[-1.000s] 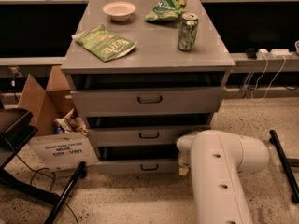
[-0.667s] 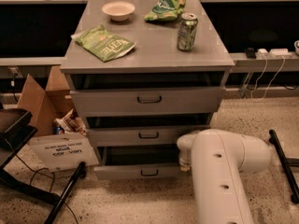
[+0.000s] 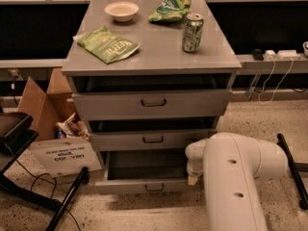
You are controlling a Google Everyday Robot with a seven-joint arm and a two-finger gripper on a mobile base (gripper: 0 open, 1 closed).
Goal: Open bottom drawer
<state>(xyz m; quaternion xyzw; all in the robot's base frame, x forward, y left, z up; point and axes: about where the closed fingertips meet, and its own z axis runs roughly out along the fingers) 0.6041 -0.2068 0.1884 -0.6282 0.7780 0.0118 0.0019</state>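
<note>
— What's nearest us?

— The robot's white arm (image 3: 236, 182), low on the right. Its gripper (image 3: 192, 176) sits at the right end of the bottom drawer (image 3: 125, 186), just at the front panel. Clamped or loose, I can't tell from here.

— And the drawer itself?

— Lowest of the three and pulled out over the floor. Only the tray's plain grey bottom shows inside.

— The other two?

— The middle drawer (image 3: 120, 141) and the top drawer (image 3: 110, 105) each have a dark gap above the front; what's inside is hidden. Left of the cabinet is an open cardboard box (image 3: 41, 102) with crumpled packaging poking out.

— On top?

— A green chip bag (image 3: 107, 44) at the front left and a can (image 3: 192, 32) standing on the right. Further back are a pale bowl (image 3: 121, 11), showing just its own pale inside, and a second green bag (image 3: 171, 7).

— Anything changed?

— The bottom drawer is out farther than a moment ago, when barely a slit of tray showed. The gripper has come forward with it. Everything on top has stayed put.
</note>
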